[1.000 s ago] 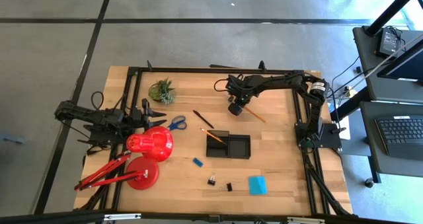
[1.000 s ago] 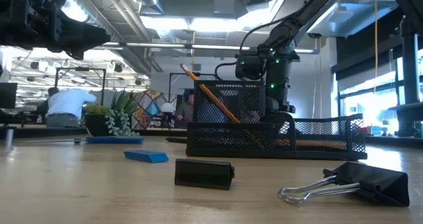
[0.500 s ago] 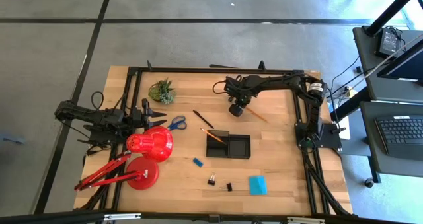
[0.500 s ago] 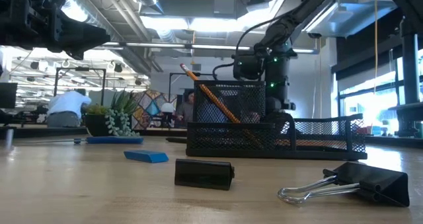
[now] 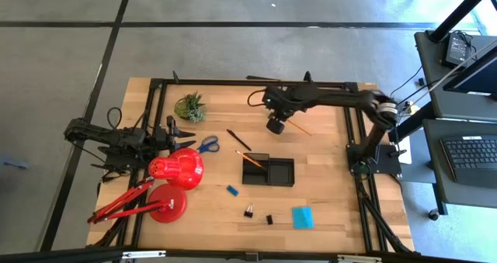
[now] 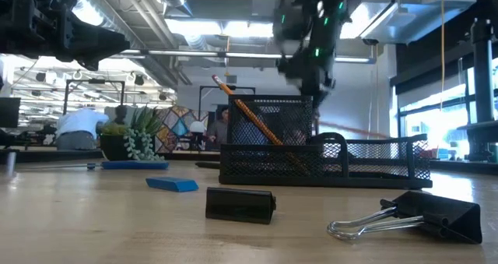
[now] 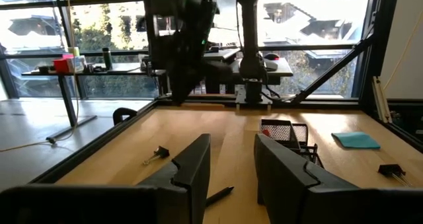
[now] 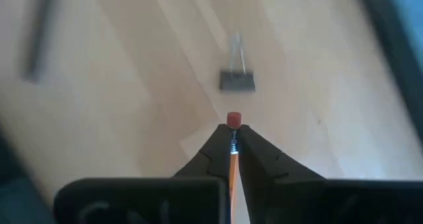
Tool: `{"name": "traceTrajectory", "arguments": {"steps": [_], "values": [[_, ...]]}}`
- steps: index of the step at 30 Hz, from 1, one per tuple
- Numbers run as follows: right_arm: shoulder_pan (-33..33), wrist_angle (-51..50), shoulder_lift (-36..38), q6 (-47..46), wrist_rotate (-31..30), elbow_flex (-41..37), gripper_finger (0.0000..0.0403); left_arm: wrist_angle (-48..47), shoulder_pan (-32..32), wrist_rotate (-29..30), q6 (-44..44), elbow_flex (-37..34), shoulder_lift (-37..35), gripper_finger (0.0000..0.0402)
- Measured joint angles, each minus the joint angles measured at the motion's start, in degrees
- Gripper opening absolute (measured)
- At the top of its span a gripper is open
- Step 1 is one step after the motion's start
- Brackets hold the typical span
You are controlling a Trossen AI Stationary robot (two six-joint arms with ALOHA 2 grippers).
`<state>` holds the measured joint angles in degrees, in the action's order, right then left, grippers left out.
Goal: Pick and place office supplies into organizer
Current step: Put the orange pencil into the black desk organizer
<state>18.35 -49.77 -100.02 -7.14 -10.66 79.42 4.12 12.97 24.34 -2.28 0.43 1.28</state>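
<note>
From my remote station: the low black wire-mesh organizer tray (image 5: 269,171) sits mid-table with one orange pencil (image 5: 249,159) already leaning in its left compartment. My right gripper (image 5: 275,123), raised behind the organizer, is clamped on a second orange-yellow pencil (image 8: 232,159) just below its red eraser end, presumably to carry it across. The left gripper (image 7: 232,161) waits parted at the table's left edge by the big red desk lamp (image 5: 176,170). The pencil's tip is hidden from me.

Red lamp (image 5: 175,170) crowds the scissors (image 5: 207,145); bare wood surrounds the organizer (image 5: 268,171).
</note>
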Motion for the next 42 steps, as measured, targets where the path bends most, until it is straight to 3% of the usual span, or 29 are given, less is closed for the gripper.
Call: {"name": "traceTrajectory", "arguments": {"steps": [6,13,18,23,42], "values": [[-4.5,2.6,10.9,-0.1,0.0,0.3,0.002,0.0,0.0,0.0,0.0,0.0,0.0,0.0111],[-11.9,13.7,20.2,-0.1,3.1,0.4,0.0015,0.0,0.0,0.0,0.0,0.0,0.0,0.0111],[-17.2,20.8,21.1,1.3,8.2,0.4,0.0005,0.0,0.0,0.0,0.0,0.0,0.0,0.0111],[-19.7,20.1,20.2,1.4,4.4,-0.1,0.0008,0.0,0.0,0.0,0.0,0.0,0.0,0.0111],[-19.6,18.5,20.1,1.9,4.1,-1.8,0.0012,0.0,0.0,0.0,0.0,0.0,0.0,0.0111]]}}
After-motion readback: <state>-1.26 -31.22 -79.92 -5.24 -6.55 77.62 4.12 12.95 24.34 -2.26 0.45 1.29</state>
